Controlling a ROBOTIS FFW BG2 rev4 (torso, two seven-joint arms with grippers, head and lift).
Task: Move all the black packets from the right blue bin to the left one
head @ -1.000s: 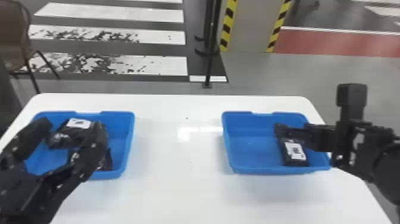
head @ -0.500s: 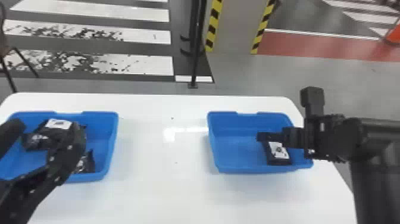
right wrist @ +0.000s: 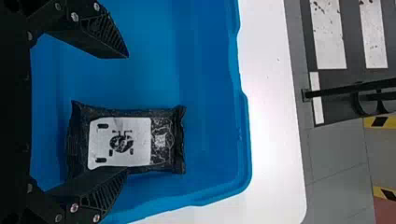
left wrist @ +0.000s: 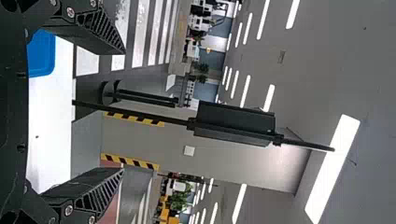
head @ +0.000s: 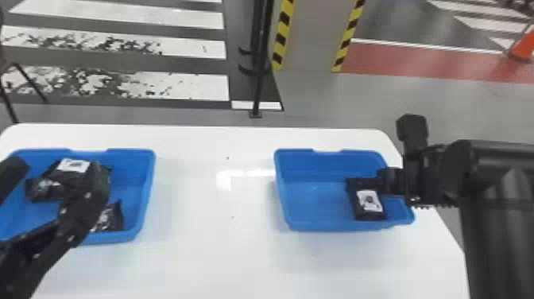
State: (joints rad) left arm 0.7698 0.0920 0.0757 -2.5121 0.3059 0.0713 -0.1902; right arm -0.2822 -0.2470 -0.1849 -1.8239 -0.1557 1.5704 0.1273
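Observation:
In the head view my right gripper is over the right side of the right blue bin, by a black packet with a white label. The right wrist view has that packet lying in the bin, one finger of the open right gripper overlapping its edge and the other well apart. Several black packets lie in the left blue bin. My left gripper is held above that bin; in the left wrist view the left gripper stands open with nothing between its fingers.
Both bins stand on a white table. Beyond its far edge rise a thin black stand and a pillar with yellow-black edges. A chair leg shows at the far left.
The head view has swung to the right, so the table and bins sit farther left in it. My right forearm has swung round at the right, its gripper staying by the packet.

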